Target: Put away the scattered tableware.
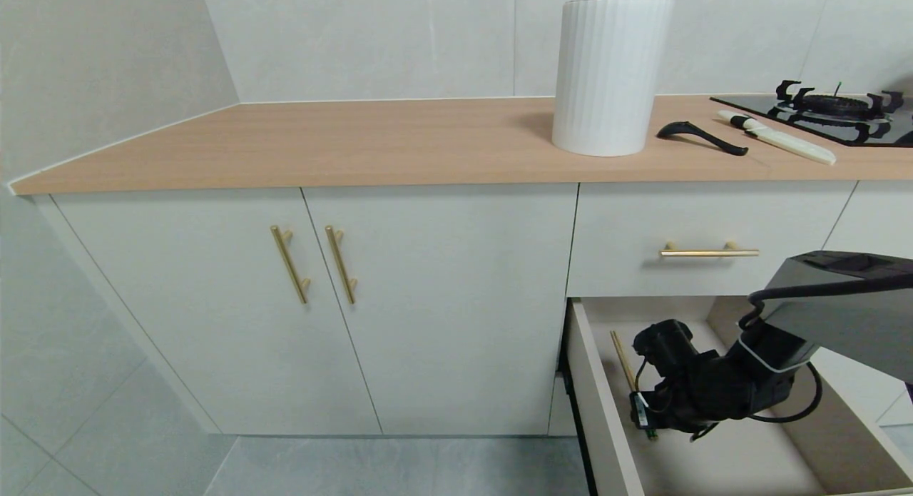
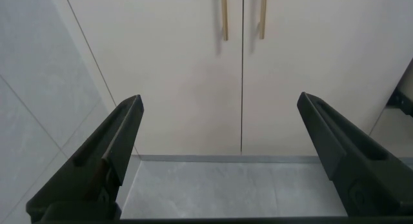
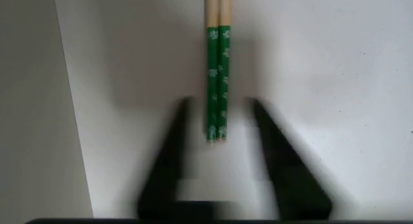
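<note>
Chopsticks (image 3: 216,69): slim bamboo pair with green patterned ends, lying flat in the open drawer (image 1: 606,424).
My right claw (image 3: 219,104): down in the drawer, fingers parted either side of them, gripping nothing.
My left claw (image 2: 219,101): spread wide, empty, facing the smooth cabinet doors (image 2: 193,82).

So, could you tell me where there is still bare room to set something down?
The countertop is bare from its left corner to the white canister. Beyond it is crowded: black tool, white knife, stove. In the open drawer, chopsticks lie by the left wall under the right gripper; the rest of its visible floor is bare.
</note>
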### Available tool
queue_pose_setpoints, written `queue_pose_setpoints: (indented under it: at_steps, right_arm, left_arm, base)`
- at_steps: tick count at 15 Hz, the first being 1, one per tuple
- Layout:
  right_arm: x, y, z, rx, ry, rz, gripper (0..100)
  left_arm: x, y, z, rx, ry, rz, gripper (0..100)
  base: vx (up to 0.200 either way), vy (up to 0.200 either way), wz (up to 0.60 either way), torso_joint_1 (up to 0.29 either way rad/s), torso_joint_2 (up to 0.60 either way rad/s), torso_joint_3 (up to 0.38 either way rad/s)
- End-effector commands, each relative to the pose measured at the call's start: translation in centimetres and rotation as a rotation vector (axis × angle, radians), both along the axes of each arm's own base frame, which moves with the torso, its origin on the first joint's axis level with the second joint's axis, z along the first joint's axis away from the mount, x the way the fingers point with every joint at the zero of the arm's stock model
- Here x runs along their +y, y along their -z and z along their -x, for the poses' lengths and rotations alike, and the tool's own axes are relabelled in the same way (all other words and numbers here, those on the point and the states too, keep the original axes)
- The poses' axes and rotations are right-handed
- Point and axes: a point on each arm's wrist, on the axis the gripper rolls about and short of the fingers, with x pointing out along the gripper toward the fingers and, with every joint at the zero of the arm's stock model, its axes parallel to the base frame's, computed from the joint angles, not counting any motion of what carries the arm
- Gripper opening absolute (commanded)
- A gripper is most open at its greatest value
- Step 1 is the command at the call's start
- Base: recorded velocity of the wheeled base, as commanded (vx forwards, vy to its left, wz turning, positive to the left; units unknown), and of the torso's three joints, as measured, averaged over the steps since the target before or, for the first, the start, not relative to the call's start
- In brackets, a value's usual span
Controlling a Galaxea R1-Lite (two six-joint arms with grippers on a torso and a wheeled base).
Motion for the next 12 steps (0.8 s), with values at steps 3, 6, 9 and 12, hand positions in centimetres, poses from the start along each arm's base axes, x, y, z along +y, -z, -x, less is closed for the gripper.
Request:
queue_pose_setpoints:
  at_steps: [3, 6, 9, 12]
  right_arm:
    - [0.0, -0.2, 0.0, -0.005, -0.001, -0.001, 100]
    - [0.0, -1.1, 0.7, -0.014, -0.006, -0.002, 100]
    - [-0.3, -4.1, 1.1, -0.086, -0.002, -0.024, 100]
    - [-1.2, -9.2, 2.5, -0.211, 0.001, -0.058, 100]
  left_arm:
    - [0.0, 0.0, 0.0, -0.001, -0.001, 0.000, 100]
    - [0.0, 0.0, 0.0, -0.001, -0.001, 0.000, 100]
    - [0.0, 0.0, 0.0, 0.001, -0.001, 0.000, 100]
    - [0.0, 0.0, 0.0, 0.001, -0.001, 0.000, 100]
  base:
    - [0.000, 0.000, 0.00, 0.000, 0.00, 0.000]
    - [0.000, 0.000, 0.00, 0.000, 0.00, 0.000]
    - [0.000, 0.000, 0.00, 0.000, 0.00, 0.000]
    - [0.000, 0.000, 0.00, 0.000, 0.00, 0.000]
